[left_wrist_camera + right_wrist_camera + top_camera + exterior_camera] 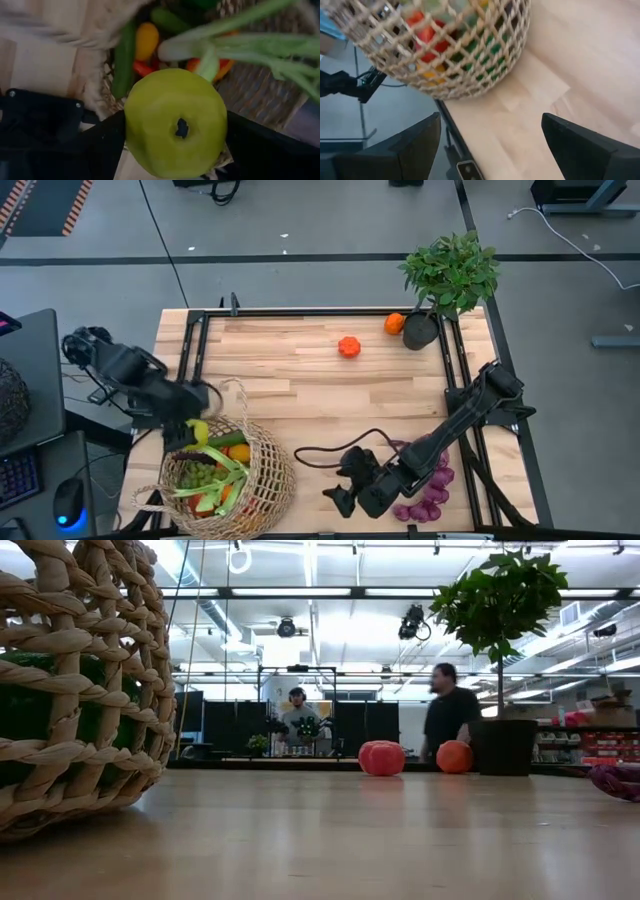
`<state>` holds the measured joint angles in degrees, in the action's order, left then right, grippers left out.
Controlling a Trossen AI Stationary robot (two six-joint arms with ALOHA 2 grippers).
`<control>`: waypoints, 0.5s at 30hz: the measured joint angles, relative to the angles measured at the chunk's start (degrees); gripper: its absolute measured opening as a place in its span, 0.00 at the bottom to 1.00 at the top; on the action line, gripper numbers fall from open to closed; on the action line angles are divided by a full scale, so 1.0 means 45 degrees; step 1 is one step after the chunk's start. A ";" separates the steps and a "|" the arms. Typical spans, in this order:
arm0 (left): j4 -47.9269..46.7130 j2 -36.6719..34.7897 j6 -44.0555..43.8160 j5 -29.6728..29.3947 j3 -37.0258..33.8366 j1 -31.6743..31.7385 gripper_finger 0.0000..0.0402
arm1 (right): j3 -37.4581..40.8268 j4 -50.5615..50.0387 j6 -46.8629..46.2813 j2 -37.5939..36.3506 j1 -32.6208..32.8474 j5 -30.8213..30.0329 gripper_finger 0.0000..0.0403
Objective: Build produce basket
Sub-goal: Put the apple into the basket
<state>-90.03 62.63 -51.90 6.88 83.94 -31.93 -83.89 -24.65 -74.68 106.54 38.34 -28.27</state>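
The left arm reaches in from the table's left edge, its wrist bent down over the near-left corner. The left gripper (197, 430) points downward, its 2 dark fingers (95, 145) clamped on either side of a green apple (175, 122). The right arm stretches from the right edge toward the near middle, lying low. The right gripper (345, 485) hovers well above the tabletop with its 2 fingers (415, 145) spread wide apart, holding nothing.

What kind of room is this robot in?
Probably a robotics lab or workshop: two robot arms work at a wooden table, cables cross the grey floor, and people stand among shelves behind.
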 joint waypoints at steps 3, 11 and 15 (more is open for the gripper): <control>0.0014 0.0892 0.0951 0.0478 0.0000 -0.0279 0.78 | -0.0102 0.0020 0.0275 -0.0010 -0.0141 -0.0146 0.87; 0.0020 0.1967 0.0690 0.0771 -0.0005 -0.0378 0.78 | -0.0095 -0.0096 0.0385 -0.0010 -0.0227 -0.0147 0.87; -0.0002 0.1949 0.1038 0.0946 -0.0005 -0.0660 0.78 | -0.0095 -0.0229 0.0553 -0.0010 -0.0232 -0.0116 0.87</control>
<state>-90.04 71.40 -47.23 11.13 83.92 -34.91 -84.31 -25.68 -72.19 106.50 37.30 -28.79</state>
